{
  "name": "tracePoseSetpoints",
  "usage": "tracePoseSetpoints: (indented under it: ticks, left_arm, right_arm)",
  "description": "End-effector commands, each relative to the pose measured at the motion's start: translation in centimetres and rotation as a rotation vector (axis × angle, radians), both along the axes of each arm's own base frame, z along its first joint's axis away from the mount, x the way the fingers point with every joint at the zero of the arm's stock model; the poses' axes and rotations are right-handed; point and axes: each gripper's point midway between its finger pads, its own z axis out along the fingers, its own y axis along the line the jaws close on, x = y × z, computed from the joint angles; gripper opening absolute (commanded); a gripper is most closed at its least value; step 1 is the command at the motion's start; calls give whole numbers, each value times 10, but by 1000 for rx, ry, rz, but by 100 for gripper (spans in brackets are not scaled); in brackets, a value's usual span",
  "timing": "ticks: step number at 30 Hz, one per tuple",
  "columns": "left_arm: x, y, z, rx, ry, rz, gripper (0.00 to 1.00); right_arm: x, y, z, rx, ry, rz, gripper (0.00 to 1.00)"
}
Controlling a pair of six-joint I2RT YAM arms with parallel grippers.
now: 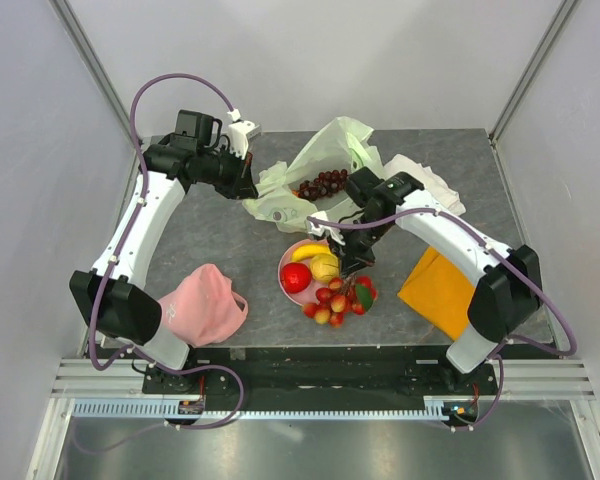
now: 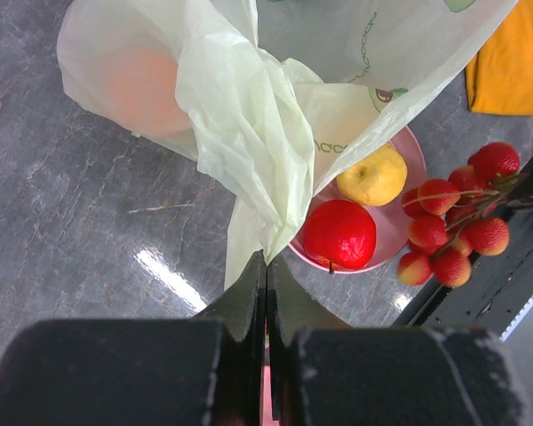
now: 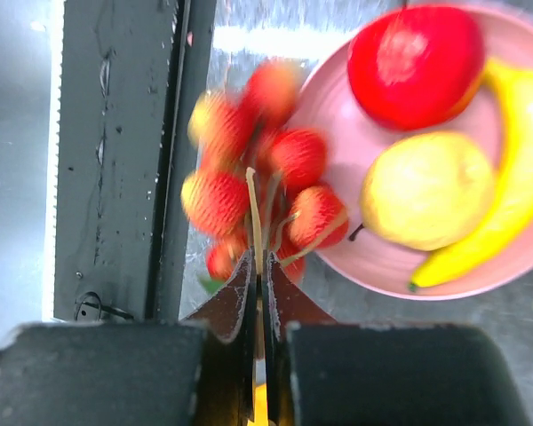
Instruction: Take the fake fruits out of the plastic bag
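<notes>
Right gripper (image 3: 258,266) pinched tight on stem of berry cluster (image 3: 249,182), berries straddling plate (image 3: 377,266) rim by table (image 1: 270,335) edge | left gripper (image 2: 266,266) clamped on bag (image 2: 249,115) fold, bare table beside

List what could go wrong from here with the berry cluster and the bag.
1. The right end effector pinches only the thin stem of the berry cluster. It may slip, and the cluster hangs at the edge of the pink plate, so it could land off the plate.
2. The left end effector holds a thin fold of the plastic bag. That fold could slip or tear, with the grape bunch at the bag's mouth and an orange shape inside.
</notes>
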Motion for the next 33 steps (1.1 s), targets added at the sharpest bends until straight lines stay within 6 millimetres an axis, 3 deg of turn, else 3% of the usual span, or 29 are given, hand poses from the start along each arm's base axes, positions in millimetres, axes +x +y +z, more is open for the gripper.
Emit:
tracePoseSetpoints:
  ticks: [1,10,13,27,29,33]
  left_arm:
    - [-2,-1,23,-23,-86,-34,1]
    - [-7,1,23,-19,-92,-37,1]
    - [-9,2,20,-16,-87,-37,2]
    - [-5,2,16,-6,-81,-35,1]
    - [-4,2,15,-6,-76,-34,2]
    - [-2,1,14,-6,-72,-35,2]
  right_arm:
    - [-4,8,33,51,-23,23,3]
    - [5,32,72,117,-50,23,1]
    - [2,38,73,121,-41,35,1]
    - [16,34,-11,19,-57,-2,2]
    - [17,38,-15,23,-43,-6,2]
    - [21,48,0,69,-40,-19,2]
